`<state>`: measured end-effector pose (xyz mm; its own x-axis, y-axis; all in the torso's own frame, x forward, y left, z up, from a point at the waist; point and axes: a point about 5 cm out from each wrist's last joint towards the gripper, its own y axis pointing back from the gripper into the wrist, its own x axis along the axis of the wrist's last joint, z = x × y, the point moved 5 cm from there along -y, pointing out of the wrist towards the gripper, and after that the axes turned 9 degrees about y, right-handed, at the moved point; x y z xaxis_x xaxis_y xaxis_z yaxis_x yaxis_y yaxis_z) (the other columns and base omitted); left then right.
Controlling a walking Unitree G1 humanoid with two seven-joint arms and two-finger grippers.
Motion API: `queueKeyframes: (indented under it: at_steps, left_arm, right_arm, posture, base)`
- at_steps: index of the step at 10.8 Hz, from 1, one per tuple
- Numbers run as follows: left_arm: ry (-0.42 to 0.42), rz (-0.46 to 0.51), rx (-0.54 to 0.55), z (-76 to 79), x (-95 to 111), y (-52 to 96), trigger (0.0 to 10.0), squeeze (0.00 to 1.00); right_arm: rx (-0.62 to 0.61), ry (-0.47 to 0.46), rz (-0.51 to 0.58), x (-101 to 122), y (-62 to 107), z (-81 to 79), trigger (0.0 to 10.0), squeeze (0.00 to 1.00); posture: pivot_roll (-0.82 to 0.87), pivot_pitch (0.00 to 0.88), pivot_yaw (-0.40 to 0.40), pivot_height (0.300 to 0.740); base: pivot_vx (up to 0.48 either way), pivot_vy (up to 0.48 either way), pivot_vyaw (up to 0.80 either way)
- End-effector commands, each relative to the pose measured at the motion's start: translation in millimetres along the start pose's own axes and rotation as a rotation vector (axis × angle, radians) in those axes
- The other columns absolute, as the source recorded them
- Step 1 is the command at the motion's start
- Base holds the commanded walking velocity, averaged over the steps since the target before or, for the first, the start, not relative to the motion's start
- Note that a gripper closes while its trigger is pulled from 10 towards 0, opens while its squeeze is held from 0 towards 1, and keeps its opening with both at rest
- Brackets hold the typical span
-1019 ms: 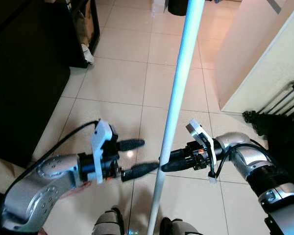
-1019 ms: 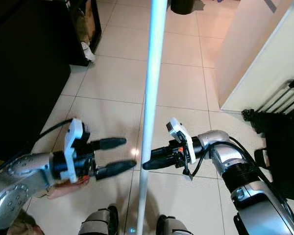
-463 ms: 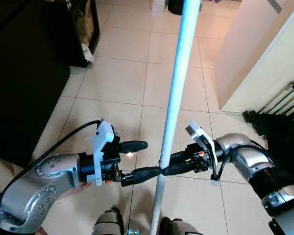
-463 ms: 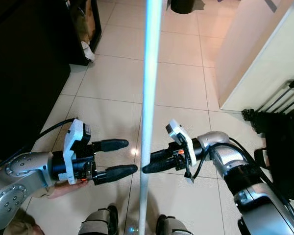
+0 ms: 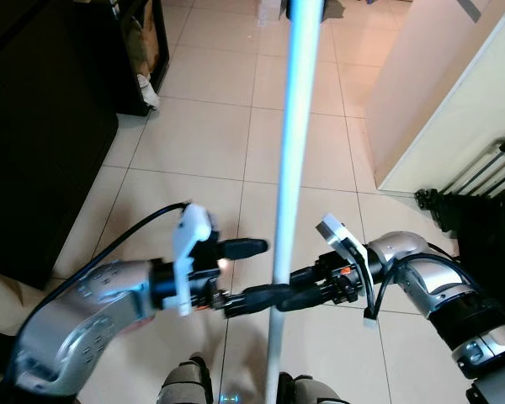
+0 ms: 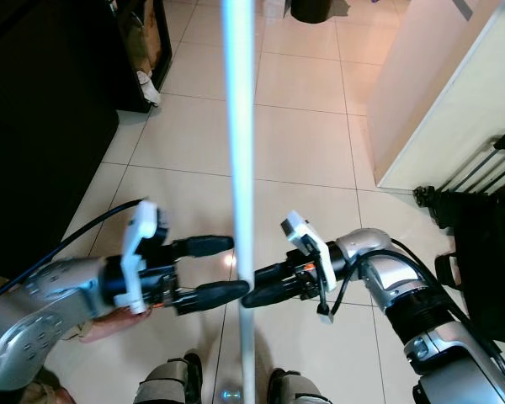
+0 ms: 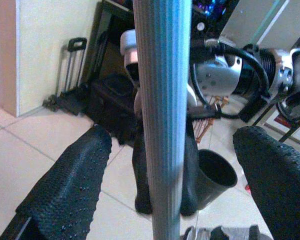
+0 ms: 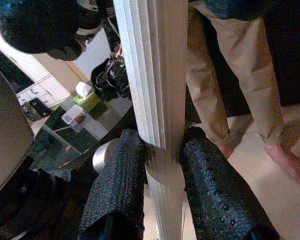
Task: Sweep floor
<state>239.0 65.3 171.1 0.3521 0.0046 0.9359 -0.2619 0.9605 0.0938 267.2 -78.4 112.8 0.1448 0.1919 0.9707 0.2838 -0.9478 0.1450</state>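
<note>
Broom handle (image 5: 290,168) ends cut off; head unseen.

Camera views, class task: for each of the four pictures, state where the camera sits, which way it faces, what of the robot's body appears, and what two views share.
Left eye view: on the head, looking down at the tiled floor; both arms, left end effector and right end effector at the broom pole.
Right eye view: beside it, same scene.
Left wrist view: along its open fingers, pole between them.
Right wrist view: along its fingers clamping the pole; a person's bare foot behind.
Both wrist views share the pole.
</note>
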Motion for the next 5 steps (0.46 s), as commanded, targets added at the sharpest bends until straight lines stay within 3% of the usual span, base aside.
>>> queueKeyframes:
  at_steps: [1, 5]
  left_arm:
    - [0.005, -0.012, -0.007, 1.0, -2.8, -2.8, 10.0, 0.00]
    - [0.004, -0.005, -0.015, 1.8, -2.3, -8.3, 10.0, 0.00]
  right_arm:
    - [0.034, -0.001, 0.036, 3.3, -1.4, -5.3, 10.0, 0.00]
    - [0.040, 0.002, 0.039, 3.1, -4.5, -6.6, 10.0, 0.00]
  posture:
    - [0.11, 0.191, -0.063, 0.740]
    - [0.11, 0.193, -0.062, 0.740]
  base:
    - [0.000, 0.000, 0.00]
    - [0.000, 0.000, 0.00]
